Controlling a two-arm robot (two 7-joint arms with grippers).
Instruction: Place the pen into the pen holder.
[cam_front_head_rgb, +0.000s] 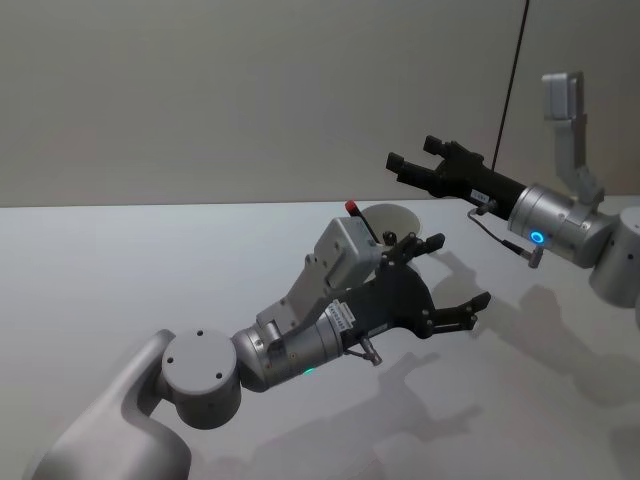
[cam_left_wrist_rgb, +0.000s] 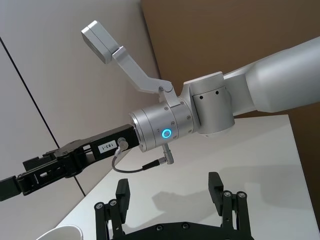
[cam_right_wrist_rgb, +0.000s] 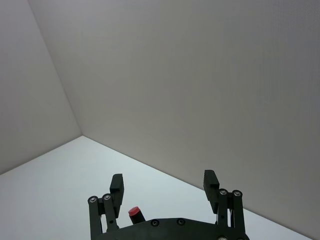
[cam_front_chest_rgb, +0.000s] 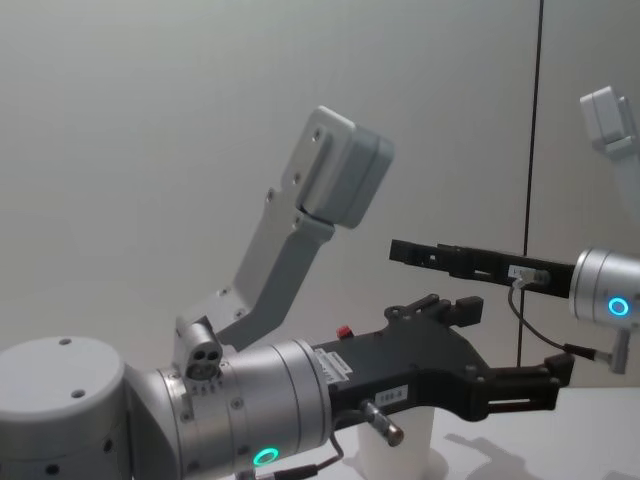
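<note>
Both arms: matte silver-grey cylindrical links, round joint caps with small dark screw holes. Left gripper (cam_front_head_rgb: 455, 275): black linkage fingers, visible pivot screws, white label strip on body. Right gripper (cam_front_head_rgb: 408, 165): same black build, white label. Wrist rings glow: left green, right blue. Thin grey cable loops at each wrist. Grey boxy camera on angled bracket.

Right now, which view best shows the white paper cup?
Head view: white tapered paper cup shows its rim behind the left gripper. Chest view catches its lower wall; left wrist view, a rim sliver.
</note>
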